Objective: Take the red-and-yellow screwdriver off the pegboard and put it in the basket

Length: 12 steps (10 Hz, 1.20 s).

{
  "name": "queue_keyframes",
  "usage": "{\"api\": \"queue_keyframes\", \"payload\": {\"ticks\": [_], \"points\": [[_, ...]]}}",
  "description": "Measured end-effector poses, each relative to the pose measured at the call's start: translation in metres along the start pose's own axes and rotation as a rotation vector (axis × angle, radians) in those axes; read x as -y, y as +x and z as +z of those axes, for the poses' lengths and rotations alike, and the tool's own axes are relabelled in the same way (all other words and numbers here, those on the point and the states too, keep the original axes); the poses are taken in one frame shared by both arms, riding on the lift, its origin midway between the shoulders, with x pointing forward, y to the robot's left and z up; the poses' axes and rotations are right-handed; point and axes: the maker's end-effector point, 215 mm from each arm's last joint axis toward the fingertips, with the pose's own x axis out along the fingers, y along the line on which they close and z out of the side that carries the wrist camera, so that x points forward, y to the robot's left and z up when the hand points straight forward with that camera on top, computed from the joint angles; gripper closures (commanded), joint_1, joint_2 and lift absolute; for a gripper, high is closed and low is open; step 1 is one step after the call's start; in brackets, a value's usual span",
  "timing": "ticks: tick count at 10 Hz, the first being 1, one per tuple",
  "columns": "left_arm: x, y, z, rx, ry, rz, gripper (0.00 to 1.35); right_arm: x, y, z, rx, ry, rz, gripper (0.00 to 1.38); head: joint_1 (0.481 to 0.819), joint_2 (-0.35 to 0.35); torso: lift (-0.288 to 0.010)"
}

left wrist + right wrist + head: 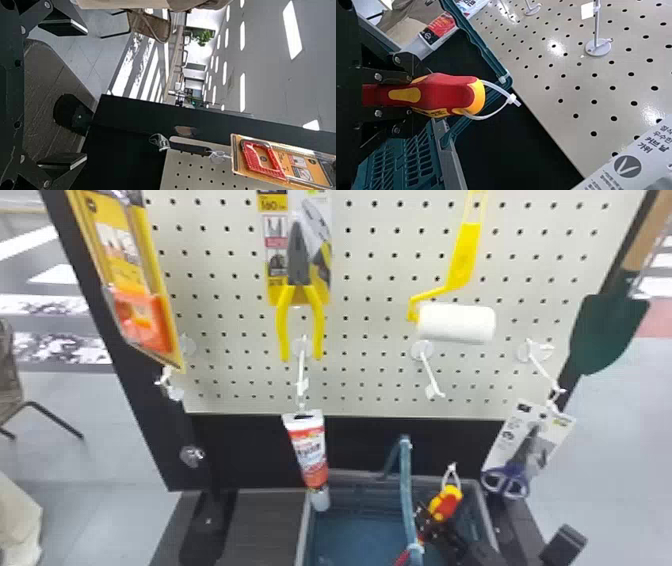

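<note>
Right end effector [410, 95] gripping screwdriver [445, 504] over basket [350, 540]. Head view: butt toward 1 o'clock, shaft toward 7, its line crossing the basket's raised bail [406, 490]. Likely wants clearing of bail before lowering, release; snag possible.

"What sort of place is this?"
"Shop-like; yellow-handled pliers [284, 320] and carded scissors with blue plastic handles [511, 473] hang on a cream perforated pegboard [370, 380]."
"A small room?"
"No, a large hall; there's a brown woven chair [148, 29] behind; long white ceiling lights [292, 29] run overhead."
</note>
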Motion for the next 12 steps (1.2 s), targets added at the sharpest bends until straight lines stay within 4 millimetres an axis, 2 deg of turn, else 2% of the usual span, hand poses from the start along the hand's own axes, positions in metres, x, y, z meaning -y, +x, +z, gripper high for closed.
{"api": "queue_keyframes", "payload": {"ticks": [1, 2, 3, 5, 12], "points": [[0.000, 0.000, 0.000, 0.000, 0.000, 0.000, 0.18, 0.001, 0.000, 0.000, 0.003, 0.000, -0.001, 0.46, 0.549, 0.000, -0.100], [0.000, 0.000, 0.000, 0.000, 0.000, 0.001, 0.18, 0.002, 0.001, 0.002, 0.009, -0.007, -0.001, 0.15, 0.549, 0.000, -0.100], [-0.001, 0.000, -0.001, -0.002, -0.001, 0.002, 0.18, 0.002, 0.003, 0.005, 0.017, -0.023, 0.000, 0.08, 0.549, 0.000, -0.100], [-0.001, -0.001, -0.001, -0.003, -0.001, 0.002, 0.18, 0.001, 0.007, 0.012, 0.013, -0.062, 0.010, 0.16, 0.549, 0.000, -0.100], [-0.001, 0.000, -0.001, -0.001, -0.002, 0.001, 0.18, -0.002, 0.011, 0.018, 0.011, -0.084, 0.021, 0.16, 0.549, 0.000, -0.100]]}}
